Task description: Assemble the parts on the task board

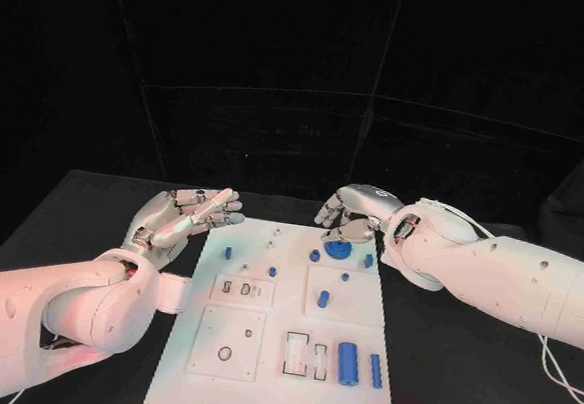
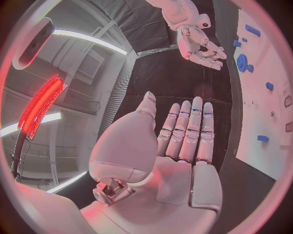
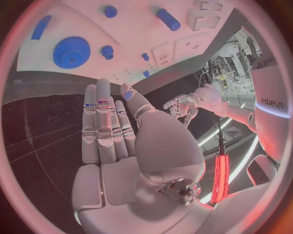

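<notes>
The white task board (image 1: 248, 378) lies lengthwise in the middle of the table. On it are a blue gear (image 1: 337, 251), several small blue pegs such as one (image 1: 228, 251) near the left edge, and two blue cylinders (image 1: 348, 363) at the near right. My left hand (image 1: 189, 214) hovers beside the board's far left edge, fingers straight and apart, palm empty (image 2: 183, 141). Over the board's far edge, just beyond the gear (image 3: 71, 51), my right hand (image 1: 356, 216) is raised. Its fingers (image 3: 107, 122) are stretched out and hold nothing.
Rectangular cut-outs and raised white plates (image 1: 233, 341) take up the board's near left half. Black table (image 1: 471, 387) surrounds the board on both sides. A white cable (image 1: 561, 374) trails from my right arm over the table's right side.
</notes>
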`<move>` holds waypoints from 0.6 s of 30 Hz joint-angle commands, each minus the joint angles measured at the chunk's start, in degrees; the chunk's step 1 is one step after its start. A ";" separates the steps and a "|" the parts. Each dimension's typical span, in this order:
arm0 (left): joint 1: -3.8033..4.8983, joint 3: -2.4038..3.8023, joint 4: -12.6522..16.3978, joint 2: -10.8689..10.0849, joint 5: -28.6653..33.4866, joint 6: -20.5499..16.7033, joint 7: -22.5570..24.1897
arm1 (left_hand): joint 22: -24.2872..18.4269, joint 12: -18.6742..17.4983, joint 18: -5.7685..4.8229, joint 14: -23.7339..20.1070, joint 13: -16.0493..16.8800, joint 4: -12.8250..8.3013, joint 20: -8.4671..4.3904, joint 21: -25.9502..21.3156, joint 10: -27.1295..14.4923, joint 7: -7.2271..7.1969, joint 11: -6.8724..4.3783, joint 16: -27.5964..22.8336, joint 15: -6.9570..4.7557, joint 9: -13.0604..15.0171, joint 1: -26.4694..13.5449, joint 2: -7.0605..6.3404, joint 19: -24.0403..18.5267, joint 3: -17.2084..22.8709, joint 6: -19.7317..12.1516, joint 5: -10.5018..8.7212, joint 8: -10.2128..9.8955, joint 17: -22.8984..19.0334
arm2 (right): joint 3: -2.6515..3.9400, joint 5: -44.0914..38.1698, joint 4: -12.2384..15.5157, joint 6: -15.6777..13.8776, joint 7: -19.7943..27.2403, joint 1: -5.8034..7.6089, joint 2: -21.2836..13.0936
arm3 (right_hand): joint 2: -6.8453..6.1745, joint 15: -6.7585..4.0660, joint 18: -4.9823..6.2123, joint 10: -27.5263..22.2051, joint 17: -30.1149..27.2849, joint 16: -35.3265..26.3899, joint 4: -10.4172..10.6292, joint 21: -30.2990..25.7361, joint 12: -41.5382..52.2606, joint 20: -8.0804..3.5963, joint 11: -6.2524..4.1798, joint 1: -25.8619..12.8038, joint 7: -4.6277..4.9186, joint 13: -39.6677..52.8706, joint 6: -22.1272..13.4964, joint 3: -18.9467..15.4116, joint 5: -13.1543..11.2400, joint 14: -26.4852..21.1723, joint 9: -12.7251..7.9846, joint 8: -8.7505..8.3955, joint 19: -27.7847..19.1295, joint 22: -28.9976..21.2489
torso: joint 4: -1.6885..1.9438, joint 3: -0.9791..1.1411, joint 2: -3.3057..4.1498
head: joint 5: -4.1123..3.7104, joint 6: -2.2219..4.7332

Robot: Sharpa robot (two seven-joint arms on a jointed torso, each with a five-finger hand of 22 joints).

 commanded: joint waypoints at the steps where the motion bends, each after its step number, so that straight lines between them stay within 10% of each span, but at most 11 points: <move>1: 0.10 0.05 0.63 -0.01 -1.24 1.79 1.93 | -0.10 -0.32 0.43 0.53 -0.07 -0.40 -0.05 0.23 0.38 0.00 0.12 -0.39 -0.02 -0.08 0.30 0.29 0.60 -0.10 0.51 0.03 -0.34 -0.08 | 0.08 -8.41 -0.34 5.04 -4.34 0.21 0.73 | -0.88 -0.73 0.60 -0.02 4.13 8.66 -0.13 3.50 -0.19 -0.41 -0.47 -0.12 -0.83 0.05 0.02 0.22 -0.31 2.71 -0.04 -0.50 2.35 1.77 | 0.13 -0.09 1.37 | -0.13 0.03; 9: 0.10 0.05 1.20 -0.12 -1.86 2.18 1.73 | -0.12 -0.48 0.42 0.55 -0.09 -0.55 -0.08 0.26 0.37 -0.01 0.12 -0.53 -0.02 -0.08 0.35 0.38 0.86 -0.14 0.53 0.04 -0.48 -0.12 | 0.10 -10.21 -0.50 7.50 -5.53 0.24 1.50 | -1.20 -0.25 0.63 -1.14 24.41 34.93 -0.03 11.11 -0.04 -0.21 -0.33 -2.19 -0.62 0.08 -0.07 1.82 -0.17 2.52 -0.05 -0.55 3.42 5.96 | 0.12 -0.02 2.33 | -0.26 0.16; 18: 0.10 0.05 1.41 -0.20 -2.10 2.40 1.49 | -0.16 -0.70 0.41 0.50 -0.10 -0.71 -0.10 0.29 0.30 0.02 0.15 -0.74 0.00 -0.10 0.34 0.48 1.14 -0.22 0.50 0.03 -0.67 -0.17 | 0.11 -10.63 -0.37 9.33 -5.46 0.25 1.75 | -1.42 0.06 0.71 -2.00 36.92 46.05 0.24 14.44 -0.01 0.17 -0.04 -2.96 -0.33 0.08 -0.23 2.89 -0.01 1.93 -0.03 -0.51 2.91 7.79 | 0.38 0.01 2.82 | -0.41 -0.07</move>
